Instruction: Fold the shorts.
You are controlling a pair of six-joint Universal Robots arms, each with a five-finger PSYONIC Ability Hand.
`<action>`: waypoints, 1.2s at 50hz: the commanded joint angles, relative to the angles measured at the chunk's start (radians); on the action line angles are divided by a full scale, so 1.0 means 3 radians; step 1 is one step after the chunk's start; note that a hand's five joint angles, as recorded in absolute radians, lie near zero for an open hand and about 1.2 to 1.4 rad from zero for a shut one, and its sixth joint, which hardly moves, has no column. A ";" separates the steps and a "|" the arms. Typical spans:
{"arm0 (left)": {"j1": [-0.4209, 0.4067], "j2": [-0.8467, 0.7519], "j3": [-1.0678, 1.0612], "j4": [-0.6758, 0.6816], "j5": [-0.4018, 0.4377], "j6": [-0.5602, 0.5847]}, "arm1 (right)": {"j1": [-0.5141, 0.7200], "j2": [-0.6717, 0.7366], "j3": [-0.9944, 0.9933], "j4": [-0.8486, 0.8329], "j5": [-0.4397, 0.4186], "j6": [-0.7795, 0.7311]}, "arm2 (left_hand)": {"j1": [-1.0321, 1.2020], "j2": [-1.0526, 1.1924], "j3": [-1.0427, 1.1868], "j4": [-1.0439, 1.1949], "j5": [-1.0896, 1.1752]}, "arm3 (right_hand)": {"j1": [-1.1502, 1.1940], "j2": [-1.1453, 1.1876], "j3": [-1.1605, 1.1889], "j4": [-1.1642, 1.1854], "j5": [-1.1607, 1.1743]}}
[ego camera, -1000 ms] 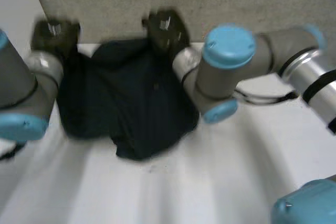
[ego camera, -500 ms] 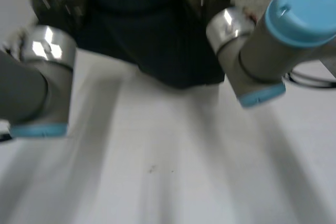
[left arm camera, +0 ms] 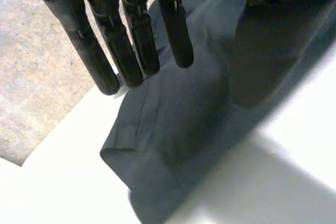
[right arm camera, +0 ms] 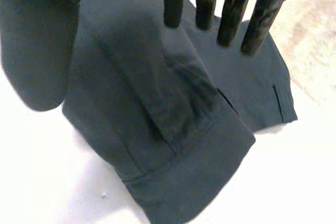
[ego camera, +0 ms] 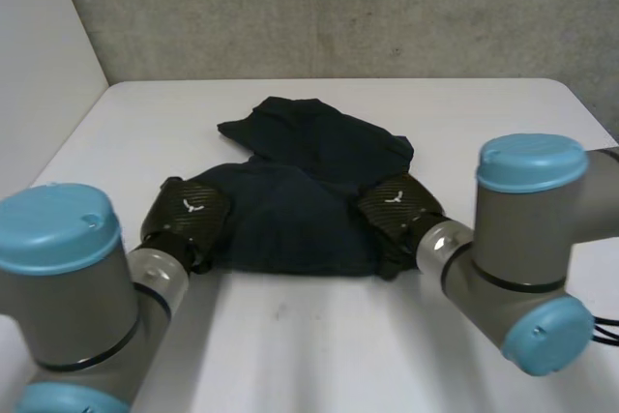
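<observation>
Dark shorts (ego camera: 300, 200) lie partly folded mid white table (ego camera: 319, 336). Left hand (ego camera: 184, 215) is at their near left edge, right hand (ego camera: 398, 208) at the near right edge, both with fingers straight, gripping nothing. Risk: fingertips could snag the loose top layer and undo the fold.

My left hand (ego camera: 186, 212): fingers (left arm camera: 176, 30) straight, thumb apart, palm down. My right hand (ego camera: 397, 206): likewise, fingers (right arm camera: 173, 3) straight, spread. Both set low.

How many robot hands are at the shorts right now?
2. The left hand is at the near left edge of the shorts, and the right hand is at the near right edge. Both have straight fingers.
</observation>
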 commanded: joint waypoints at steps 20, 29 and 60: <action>0.1068 0.0765 -0.0890 -0.0029 0.1087 -0.0049 | -0.0524 -0.0566 0.0838 -0.0229 -0.0413 0.0359 | -0.0588 -0.0658 -0.0686 -0.0663 -0.0667 | 0.0300 0.0145 0.0138 0.0098 0.0078; 0.1385 0.0530 -0.0890 -0.0034 0.1450 0.0002 | -0.0524 -0.0198 0.0782 -0.0531 -0.0388 0.0077 | -0.0519 -0.0589 -0.0617 -0.0595 -0.0599 | 0.0887 0.0733 0.0726 0.0686 0.0666; 0.1252 -0.0355 -0.0394 0.0037 0.1297 0.0130 | -0.0514 -0.0090 0.0628 -0.0608 -0.0377 0.0128 | 0.0546 0.0476 0.0448 0.0470 0.0467 | 0.3771 0.3617 0.3610 0.3570 0.3550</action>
